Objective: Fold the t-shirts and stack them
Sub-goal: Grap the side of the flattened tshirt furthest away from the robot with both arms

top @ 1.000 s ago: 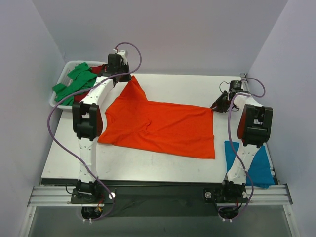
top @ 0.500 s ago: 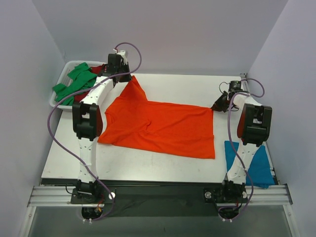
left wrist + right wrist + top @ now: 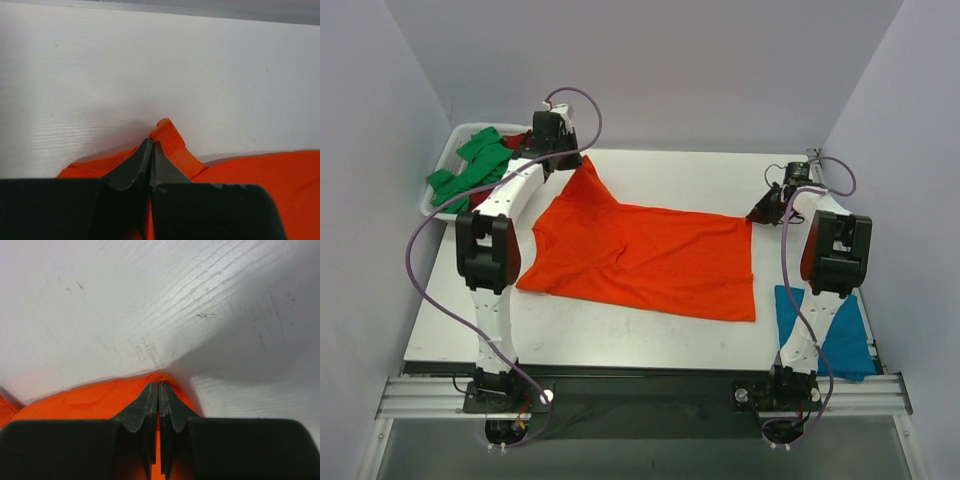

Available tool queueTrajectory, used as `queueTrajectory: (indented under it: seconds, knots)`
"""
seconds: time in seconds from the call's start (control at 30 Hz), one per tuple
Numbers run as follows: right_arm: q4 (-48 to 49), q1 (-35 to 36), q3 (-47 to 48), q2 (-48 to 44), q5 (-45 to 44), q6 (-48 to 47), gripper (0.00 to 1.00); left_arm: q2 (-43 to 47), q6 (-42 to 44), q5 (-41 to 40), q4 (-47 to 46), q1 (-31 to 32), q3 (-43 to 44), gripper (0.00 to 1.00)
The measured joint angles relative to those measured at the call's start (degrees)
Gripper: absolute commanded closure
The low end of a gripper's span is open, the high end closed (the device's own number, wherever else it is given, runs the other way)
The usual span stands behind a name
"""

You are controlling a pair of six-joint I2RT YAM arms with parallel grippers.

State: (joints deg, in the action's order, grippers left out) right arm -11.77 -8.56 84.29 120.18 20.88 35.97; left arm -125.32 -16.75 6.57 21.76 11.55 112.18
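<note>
The left gripper is clamped on a raised corner of the orange t-shirt, upper left of centre in the top view. The right gripper is closed on the shirt's corner at centre right. The shirt lies spread across the middle of the table; the green t-shirt and dark red t-shirt lie in the white tray at upper left, and the teal t-shirt lies at lower right.

**White tray, white table, lilac walls**

A white plastic tray sits at the far left corner of a white table, close to the left wall. The tabletop shows fine wood grain and a few small scuffs. Pale lilac walls enclose three sides. A silver metal rail runs along the near edge.
</note>
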Motion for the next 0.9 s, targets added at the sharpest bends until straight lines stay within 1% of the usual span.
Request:
queueTrajectory:
  seconds: [0.23, 0.43, 0.7, 0.9]
  knots:
    - [0.04, -0.02, -1.27, -4.22, 0.28, -0.13, 1.00, 7.17, -0.83, -1.29, -2.16, -0.04, -4.70, 1.00]
    - [0.48, -0.02, -4.09, -9.09, 0.39, -0.24, 1.00, 13.09, -1.44, -2.19, -3.26, -0.15, -11.08, 1.00]
    - [1.29, -0.02, -12.17, -15.15, 0.39, -0.22, 1.00, 20.68, -4.07, -4.42, -4.33, -0.63, -22.12, 1.00]
    - [3.28, -0.02, -21.42, -22.40, 0.39, -0.22, 1.00, 29.09, -6.60, -5.97, -5.11, -0.81, -30.71, 1.00]
